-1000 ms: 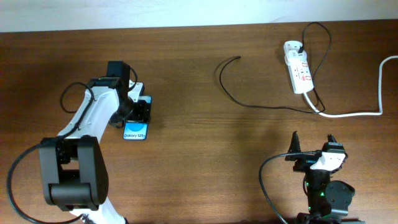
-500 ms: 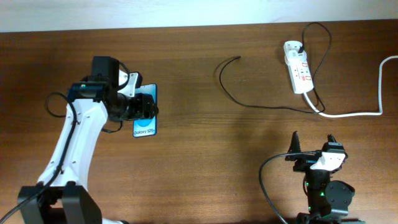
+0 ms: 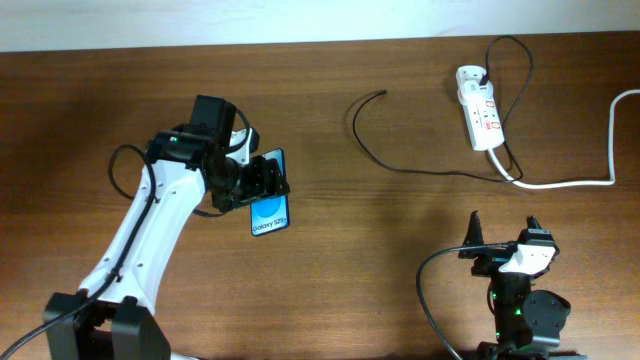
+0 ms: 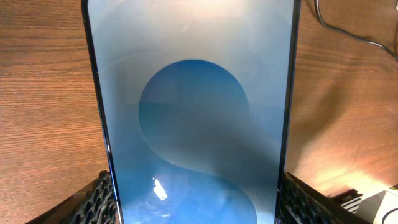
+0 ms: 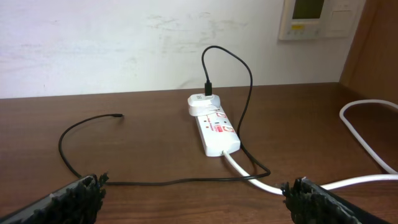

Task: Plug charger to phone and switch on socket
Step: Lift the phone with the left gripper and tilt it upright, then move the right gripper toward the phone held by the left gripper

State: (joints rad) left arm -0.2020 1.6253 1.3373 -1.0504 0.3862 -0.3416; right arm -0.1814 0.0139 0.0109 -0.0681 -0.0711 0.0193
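Note:
My left gripper (image 3: 262, 181) is shut on the phone (image 3: 268, 205), a slim blue-screened smartphone held above the table left of centre. In the left wrist view the phone (image 4: 193, 106) fills the frame between the fingers. The charger (image 3: 400, 165) is a thin black cable lying on the table, its free plug tip (image 3: 383, 93) at the back centre and its other end in an adapter on the socket (image 3: 479, 120), a white power strip with red switches at the back right. In the right wrist view the socket (image 5: 214, 127) and the cable (image 5: 93, 124) lie ahead. My right gripper (image 3: 504, 240) is open and empty near the front right.
A thick white lead (image 3: 590, 180) runs from the socket to the right edge and loops back. A white wall (image 5: 124, 43) with a wall panel (image 5: 317, 18) stands behind the table's far edge.
My left arm has lifted the phone and carried it to the right and a little forward, from the left part of the table toward the centre. The right arm has not moved.

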